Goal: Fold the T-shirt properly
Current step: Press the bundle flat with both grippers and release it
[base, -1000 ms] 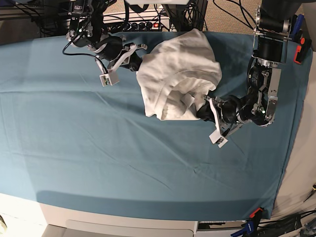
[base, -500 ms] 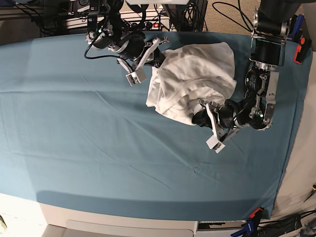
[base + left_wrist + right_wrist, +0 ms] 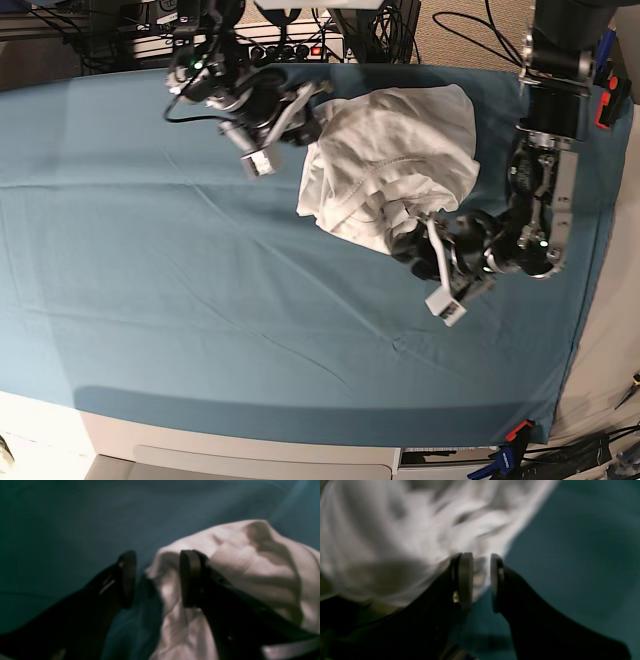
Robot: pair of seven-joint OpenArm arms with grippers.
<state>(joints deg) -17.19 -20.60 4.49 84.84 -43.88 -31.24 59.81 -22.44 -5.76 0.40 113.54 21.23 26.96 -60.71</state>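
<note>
The white T-shirt (image 3: 395, 160) lies crumpled in a heap on the teal cloth, toward the far right of the table. My left gripper (image 3: 408, 243) sits at the heap's near edge, and in the left wrist view this gripper (image 3: 157, 580) is open, with a fold of the T-shirt (image 3: 250, 562) lying loose against its right finger (image 3: 190, 580). My right gripper (image 3: 308, 108) is at the heap's far left edge. Seen from the right wrist, that gripper (image 3: 481, 580) has its jaws parted by a narrow gap, with the blurred T-shirt (image 3: 407, 530) just beyond the fingertips.
The teal cloth sheet (image 3: 200, 300) covers the whole table, with light creases. Cables and a power strip (image 3: 290, 45) run along the far edge. Clamps (image 3: 515, 432) hold the sheet at the near right corner.
Both grippers were shut on the T-shirt and have now parted. The shirt was carried right and has settled on the sheet. My left arm has shifted slightly toward the near right.
</note>
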